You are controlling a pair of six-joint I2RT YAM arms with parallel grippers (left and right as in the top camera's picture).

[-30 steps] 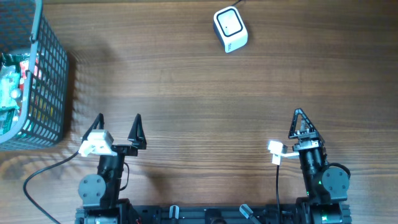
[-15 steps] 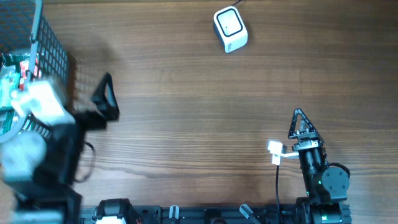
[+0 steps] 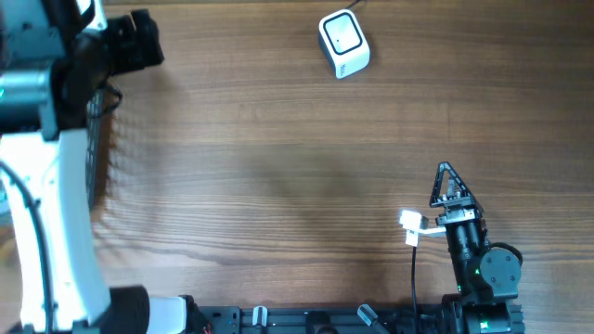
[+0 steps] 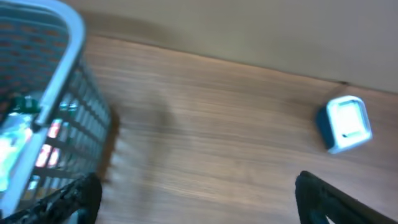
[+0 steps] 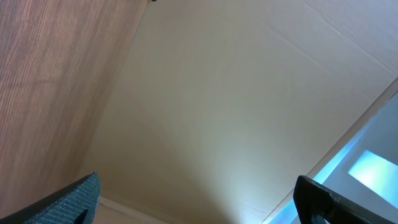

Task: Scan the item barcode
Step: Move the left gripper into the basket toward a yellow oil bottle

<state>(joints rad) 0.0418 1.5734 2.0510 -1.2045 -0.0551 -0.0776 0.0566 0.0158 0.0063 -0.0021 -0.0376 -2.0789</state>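
Since the right hand (image 3: 449, 188) sits at the near edge of the wooden counter (image 3: 278, 186), its fingers spread wide and holding nothing, I'd expect no trouble from that side. The risk lies further over, with the left hand (image 4: 194, 182). It hangs close by the rim of the blue-grey mesh basket (image 4: 64, 59), fingers likewise wide apart and empty, and it faces out across the counter, not down into the basket. The things to be scanned, green and red packets (image 4: 17, 134) too blurred to tell apart, lie jumbled inside that basket. A descent from here could catch a finger on the rim or the mesh wall and shove or tip the basket. A grab into the pile might pinch two packets, or take one with its barcode turned away. Farthest off, the white-and-blue box-shaped scanner (image 3: 343, 44) stands well apart from the basket, so a loosely held packet could slip on the way across.
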